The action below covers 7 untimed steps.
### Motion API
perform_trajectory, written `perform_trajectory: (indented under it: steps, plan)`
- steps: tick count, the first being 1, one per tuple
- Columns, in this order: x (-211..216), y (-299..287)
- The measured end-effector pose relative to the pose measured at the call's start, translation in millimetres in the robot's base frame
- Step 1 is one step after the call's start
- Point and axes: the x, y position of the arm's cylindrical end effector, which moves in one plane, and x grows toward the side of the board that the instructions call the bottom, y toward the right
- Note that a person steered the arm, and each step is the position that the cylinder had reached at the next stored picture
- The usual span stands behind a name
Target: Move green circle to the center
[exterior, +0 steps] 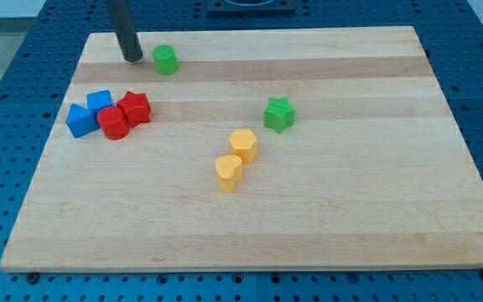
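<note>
The green circle (166, 59) sits near the bench's (350, 226) top-left, just right of my tip (132, 59). No jaws here. It looks light, stiff, probably slippery; push its upper-left side.

Rod (124, 29) cut off by the view's top edge, upper length out of sight. Blue pegboard (7, 75) cut off at all four edges. Red circle (113, 122) covering part of the red block (135, 108) at its 1 o'clock and of the blue block (99, 101) at 11. Exact shapes of both blue blocks clear enough to tell.
</note>
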Motion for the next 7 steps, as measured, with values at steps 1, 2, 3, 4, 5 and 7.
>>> perform_trajectory:
  steps: [1,2,3,4,5,7]
  plan:
    - [5,28]
    - [18,52]
    - [30,77]
    - [40,110]
    - [56,135]
    - [87,165]
